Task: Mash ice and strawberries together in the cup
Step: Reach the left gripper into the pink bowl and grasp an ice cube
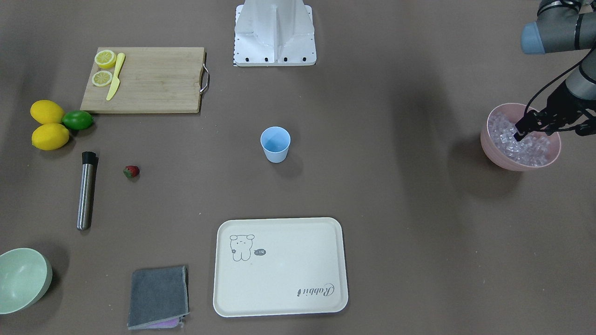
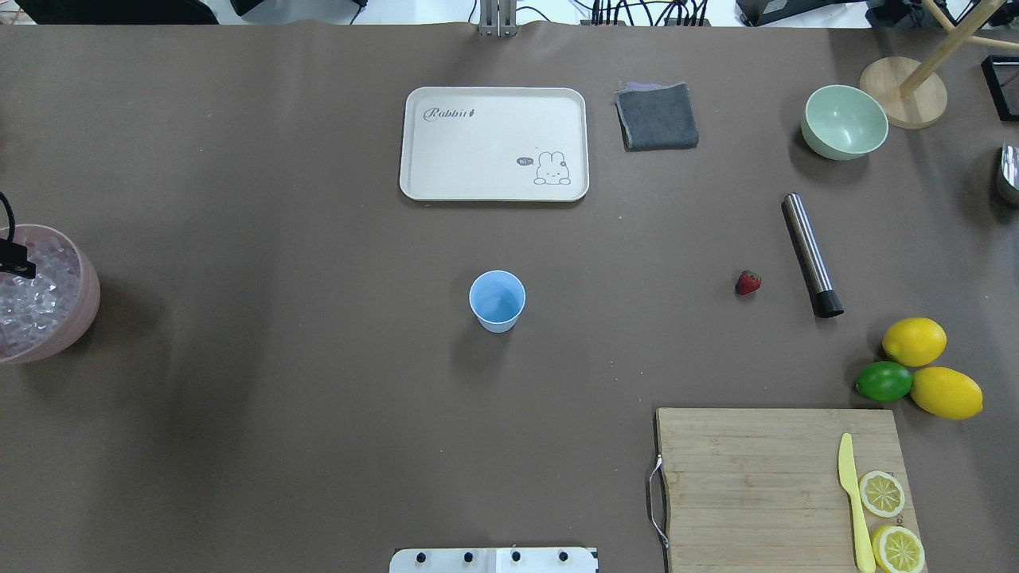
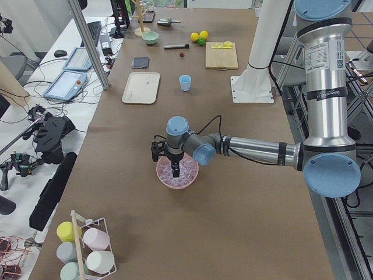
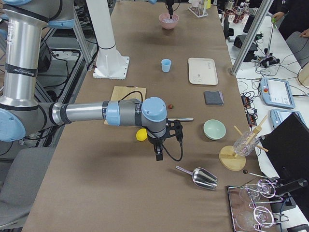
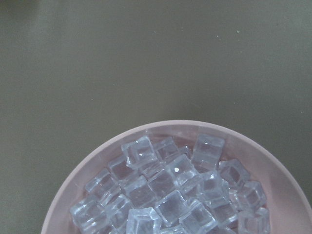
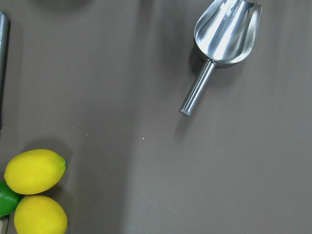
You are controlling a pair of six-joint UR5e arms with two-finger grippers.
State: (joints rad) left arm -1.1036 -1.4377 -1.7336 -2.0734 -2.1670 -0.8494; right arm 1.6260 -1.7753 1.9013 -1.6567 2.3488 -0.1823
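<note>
Left gripper (image 1: 518, 135) is down in the pink bowl (image 1: 489, 148) of ice (image 1: 531, 151), can't tell if it's pinching anything. Cubes look slick and hard, so best to grab one across its flat faces.

Light-blue cup (image 1: 275, 144), red strawberry (image 1: 131, 171)

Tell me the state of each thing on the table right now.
Light-blue plastic cup: upright, nothing inside.
Small red strawberry: whole, lying apart from the cup.
Clear ice cubes: heaped in the pink bowl.
Left gripper: fingers down in the bowl, open or shut unclear.
Steel muddler: lying flat.
Grey cloth: folded.
</note>
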